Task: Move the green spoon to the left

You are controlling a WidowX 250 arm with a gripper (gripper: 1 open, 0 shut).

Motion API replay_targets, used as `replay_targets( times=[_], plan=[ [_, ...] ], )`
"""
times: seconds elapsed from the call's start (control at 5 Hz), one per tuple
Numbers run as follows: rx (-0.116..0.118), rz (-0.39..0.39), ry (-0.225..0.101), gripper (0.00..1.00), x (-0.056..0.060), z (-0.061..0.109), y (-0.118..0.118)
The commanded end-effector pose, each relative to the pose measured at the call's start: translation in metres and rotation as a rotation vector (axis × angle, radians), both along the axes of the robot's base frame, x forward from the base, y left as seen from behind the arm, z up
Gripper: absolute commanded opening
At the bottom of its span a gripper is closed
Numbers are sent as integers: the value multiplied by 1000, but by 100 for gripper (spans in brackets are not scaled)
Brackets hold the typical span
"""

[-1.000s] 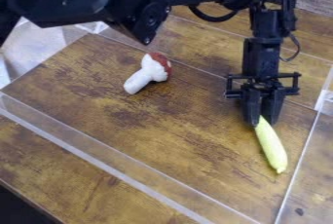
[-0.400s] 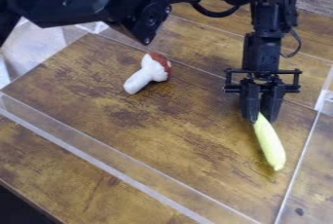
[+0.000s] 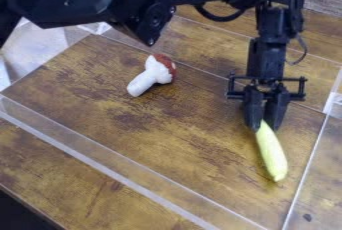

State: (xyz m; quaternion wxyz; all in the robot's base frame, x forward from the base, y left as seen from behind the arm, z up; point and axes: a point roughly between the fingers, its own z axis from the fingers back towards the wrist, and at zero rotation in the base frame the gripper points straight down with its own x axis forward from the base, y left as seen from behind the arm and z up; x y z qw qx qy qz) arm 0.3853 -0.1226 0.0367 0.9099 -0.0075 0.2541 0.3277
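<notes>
Camera view: the claw [image 3: 262, 115] is narrowed on the upper end of the spoon [image 3: 271, 151], whose yellow-green handle trails below it on the worktop [image 3: 147, 124]. The grasp looks made; next comes carrying it left, toward the mushroom [image 3: 151, 74] side.

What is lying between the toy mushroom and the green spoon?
Nothing: in the camera view only bare wooden table shows between the mushroom and the green spoon.
</notes>
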Motion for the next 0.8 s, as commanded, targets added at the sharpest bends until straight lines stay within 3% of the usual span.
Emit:
replay_targets(
  times=[0.0, 0.2, 0.6],
  plan=[
    [-42, -24, -119, 0, 3, 63, 16],
    [-74, 19, -117, 0, -3, 66, 20],
    [-137, 53, -146, 0, -12, 83, 17]
  ],
)
